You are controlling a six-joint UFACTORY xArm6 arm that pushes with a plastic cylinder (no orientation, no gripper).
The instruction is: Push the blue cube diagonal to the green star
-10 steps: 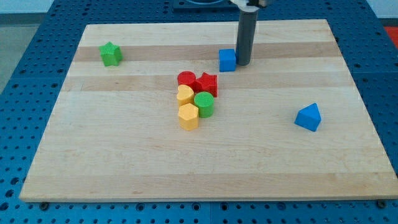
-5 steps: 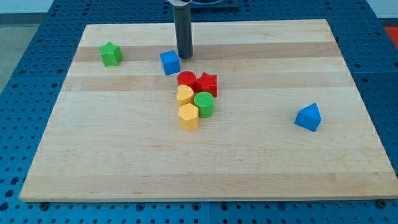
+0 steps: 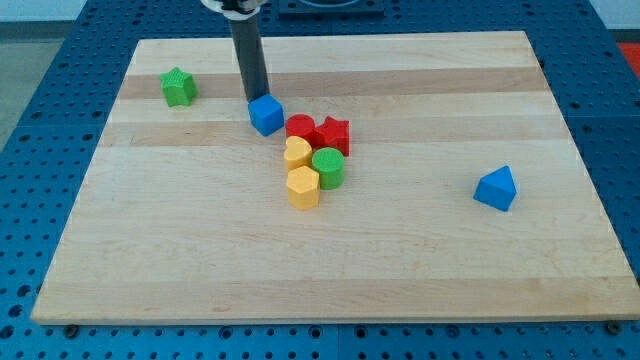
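Observation:
The blue cube (image 3: 266, 114) sits on the wooden board, just left of the red blocks in the middle cluster. My tip (image 3: 255, 99) touches the cube's upper left side, with the dark rod rising toward the view's top. The green star (image 3: 178, 87) lies at the board's upper left, well left of the cube and a little higher in the view.
A cluster lies right of and below the cube: a red cylinder (image 3: 299, 128), a red star (image 3: 333, 134), a yellow heart (image 3: 297, 153), a green cylinder (image 3: 328, 167) and a yellow hexagon (image 3: 303, 187). A blue triangular block (image 3: 496, 188) sits at the right.
The blue cube has slid left across the board, then slightly down toward the red cylinder. My tip has moved left with it, from the cube's right side to its upper left.

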